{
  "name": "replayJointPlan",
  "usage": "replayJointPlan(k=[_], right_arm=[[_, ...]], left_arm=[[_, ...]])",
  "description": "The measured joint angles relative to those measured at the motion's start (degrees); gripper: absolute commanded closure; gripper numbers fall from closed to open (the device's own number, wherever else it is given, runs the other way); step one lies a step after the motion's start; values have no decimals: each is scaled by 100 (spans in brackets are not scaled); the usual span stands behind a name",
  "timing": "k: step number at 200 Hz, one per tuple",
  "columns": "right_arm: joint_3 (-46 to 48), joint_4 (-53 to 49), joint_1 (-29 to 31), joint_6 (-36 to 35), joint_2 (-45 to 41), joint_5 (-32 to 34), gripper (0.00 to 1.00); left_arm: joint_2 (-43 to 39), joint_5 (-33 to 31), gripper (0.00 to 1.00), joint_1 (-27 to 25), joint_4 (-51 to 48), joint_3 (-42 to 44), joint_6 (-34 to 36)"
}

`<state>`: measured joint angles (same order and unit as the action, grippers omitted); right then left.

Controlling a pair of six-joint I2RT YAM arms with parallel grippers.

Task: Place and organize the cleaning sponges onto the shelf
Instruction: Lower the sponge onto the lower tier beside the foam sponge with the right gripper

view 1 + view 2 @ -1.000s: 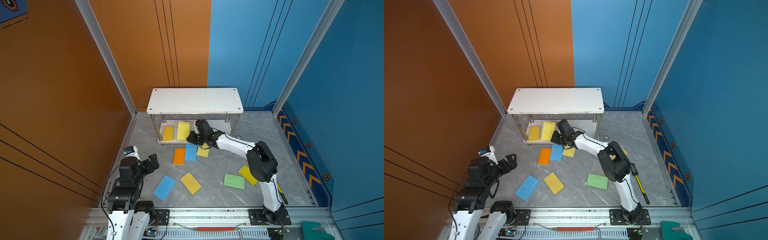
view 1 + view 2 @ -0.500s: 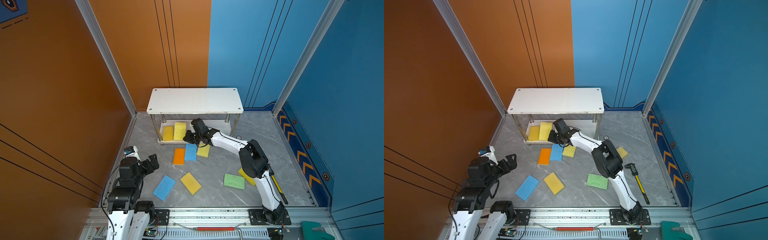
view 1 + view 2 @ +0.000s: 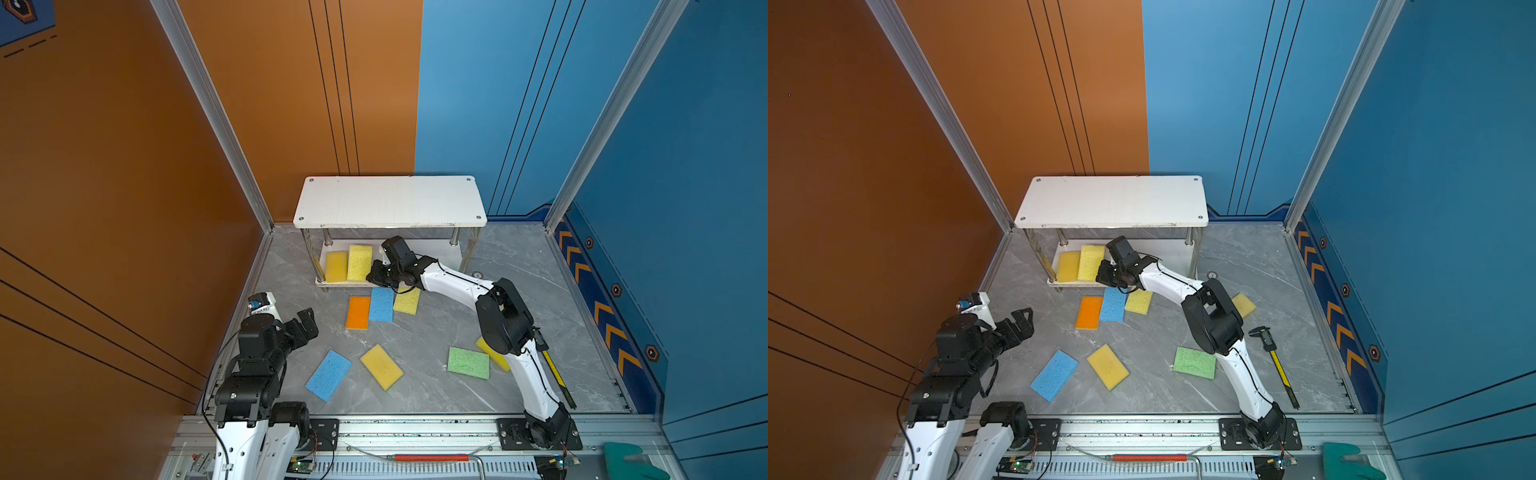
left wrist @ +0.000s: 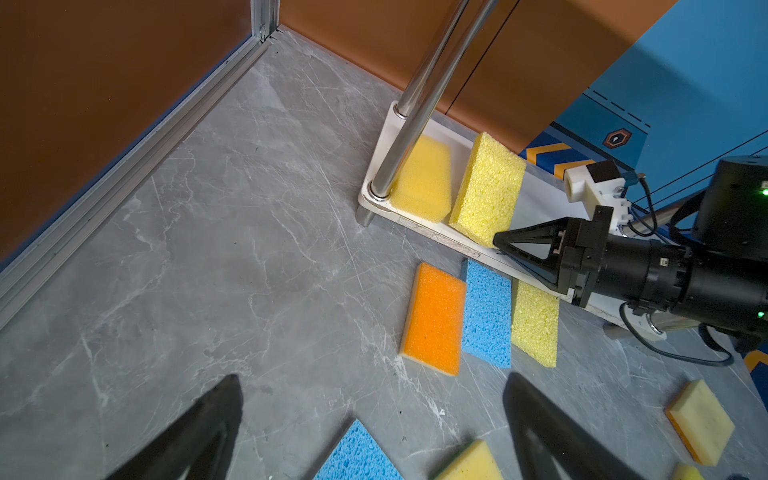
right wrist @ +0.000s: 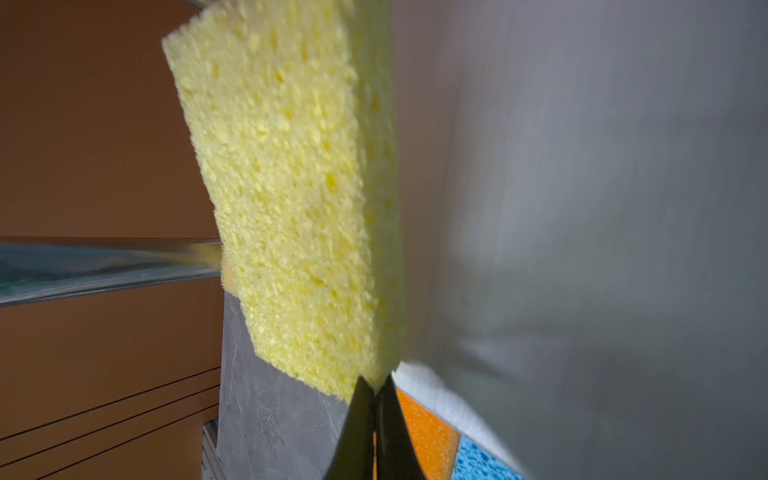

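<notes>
Jaws of the left gripper (image 4: 372,379) stand wide apart and empty, well in front of the small two-tier shelf (image 3: 390,201) of white boards on shiny metal posts. To the right of that gripper, toward the front edge, flat rectangular foam pads lie on the grey marbled floor (image 3: 424,345) — a coarse blue sponge (image 3: 328,380), a dense yellow sponge (image 3: 381,366) and a green sponge (image 3: 468,362). Just before the shelf an orange sponge (image 3: 358,311), a second blue sponge (image 3: 381,304) and a pale yellow sponge (image 3: 407,300) lie edge to edge. At the shelf's lower board the right gripper (image 4: 497,242) — jaws pressed together — touches the corner of a porous yellow sponge (image 4: 486,189), which is tilted against a smoother yellow sponge (image 4: 424,183) partly hidden by a post.
</notes>
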<state>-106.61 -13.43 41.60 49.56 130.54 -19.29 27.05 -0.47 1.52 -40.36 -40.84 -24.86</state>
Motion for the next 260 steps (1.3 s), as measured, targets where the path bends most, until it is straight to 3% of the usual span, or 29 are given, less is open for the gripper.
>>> replayJointPlan(k=[62,116,206,260], right_arm=[[-125,-221,-15,-22,85,-2,100],[-173,-271,-15,-79,138,-2,76],[-254,-308,-44,-179,138,-15,56],[-627,-374,-83,-219,304,2,53]], left_arm=[[-4,2,2,0,0,0,2],[-7,2,2,0,0,0,2],[-7,2,2,0,0,0,2],[-7,4,2,0,0,0,2]])
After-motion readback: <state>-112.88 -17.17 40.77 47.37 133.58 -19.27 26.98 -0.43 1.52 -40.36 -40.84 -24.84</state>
